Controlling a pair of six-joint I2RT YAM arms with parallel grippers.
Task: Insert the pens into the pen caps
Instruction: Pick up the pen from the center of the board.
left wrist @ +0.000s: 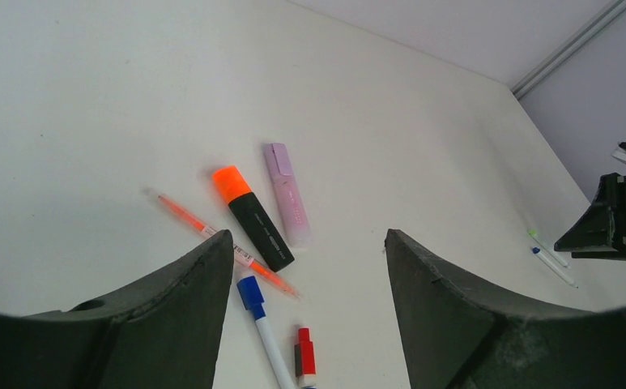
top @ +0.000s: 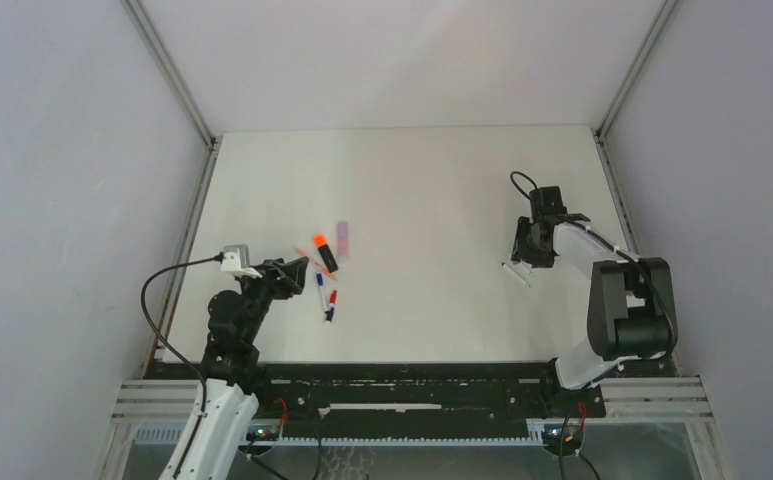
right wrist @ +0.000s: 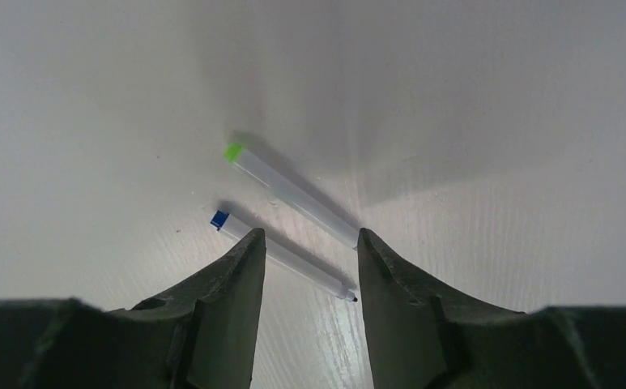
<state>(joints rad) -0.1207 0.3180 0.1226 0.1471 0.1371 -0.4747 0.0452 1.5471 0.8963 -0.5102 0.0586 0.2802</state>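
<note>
My left gripper (top: pixel 297 268) (left wrist: pixel 308 235) hangs open over a cluster of pens, nothing between its fingers. In the cluster lie a black highlighter with an orange cap (left wrist: pixel 253 217) (top: pixel 324 250), a lilac highlighter (left wrist: pixel 287 194) (top: pixel 343 238), a thin orange pen (left wrist: pixel 212 233), a white pen with a blue cap (left wrist: pixel 262 324) and a pen with a red cap (left wrist: pixel 305 355). At the right, my right gripper (top: pixel 522 255) (right wrist: pixel 309 235) is low over two bare white pens. Its open fingers straddle the blue-ended pen (right wrist: pixel 293 263), whose dark tip shows. The green-ended pen (right wrist: pixel 289 193) lies just beyond.
The white table (top: pixel 442 180) is walled by grey panels with metal rails along the left and right edges. The two arm bases and a black rail line the near edge. The right arm (left wrist: pixel 617 223) shows at the far right of the left wrist view.
</note>
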